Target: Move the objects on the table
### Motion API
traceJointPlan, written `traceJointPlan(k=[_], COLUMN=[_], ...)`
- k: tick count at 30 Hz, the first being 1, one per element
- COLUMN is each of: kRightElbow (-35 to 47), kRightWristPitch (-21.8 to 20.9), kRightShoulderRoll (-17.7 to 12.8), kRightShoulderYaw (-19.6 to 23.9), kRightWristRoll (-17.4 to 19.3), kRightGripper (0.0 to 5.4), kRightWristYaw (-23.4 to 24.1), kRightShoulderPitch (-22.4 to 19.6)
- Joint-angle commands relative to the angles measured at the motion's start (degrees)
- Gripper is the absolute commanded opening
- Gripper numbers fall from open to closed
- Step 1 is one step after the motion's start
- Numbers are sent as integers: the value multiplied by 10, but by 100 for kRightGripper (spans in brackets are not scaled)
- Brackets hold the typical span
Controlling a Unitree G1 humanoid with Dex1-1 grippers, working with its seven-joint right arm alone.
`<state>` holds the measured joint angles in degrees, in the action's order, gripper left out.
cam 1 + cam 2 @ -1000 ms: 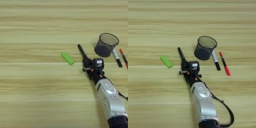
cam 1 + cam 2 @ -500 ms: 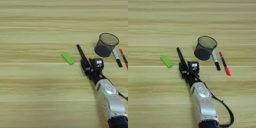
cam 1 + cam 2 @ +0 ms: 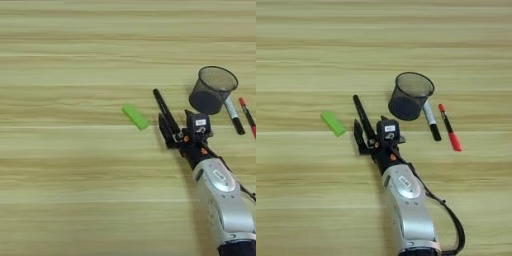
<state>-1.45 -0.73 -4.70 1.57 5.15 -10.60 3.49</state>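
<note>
A slim black marker point(image 3: 164, 109) lies slanted on the wooden table point(image 3: 65, 190), its lower end between the two black fingers of my right gripper point(image 3: 173, 132). One finger point(image 3: 360, 138) stands to the left of the marker, the other to its right, and the gripper looks open around it. The silver forearm point(image 3: 406, 200) comes in from the bottom edge. A dark mesh pen cup point(image 3: 410, 95) stands upright just beyond and to the right of the gripper. A white-barrelled marker with a black cap point(image 3: 430, 120) lies right of the cup.
A red marker point(image 3: 449, 129) lies beside the white one, further right. A small green block point(image 3: 333, 123) lies on the table left of the black marker. A black cable point(image 3: 448, 220) loops along the right side of the forearm.
My gripper has risen a little and opened wider. The marker, cup and other things have stayed put.
</note>
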Motion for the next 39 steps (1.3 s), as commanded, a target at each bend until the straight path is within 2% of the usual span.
traceJointPlan(k=[1,8,14,17,27,39], kRightElbow=[43,30,-8,-23,-37,-102], kRightWristPitch=[-24,-60,-95,-106,-110,-91], kRightShoulderRoll=[1,15,47,49,30,-38], kRightShoulderYaw=[3,17,23,36,65,108], kRightWristRoll=[-5,-17,-26,-37,-46,-32], kRightGripper=[445,531,536,536,536,536], kRightWristYaw=[12,46,94,122,148,133], kRightShoulderPitch=[-15,-6,0,-9,-30,-116])
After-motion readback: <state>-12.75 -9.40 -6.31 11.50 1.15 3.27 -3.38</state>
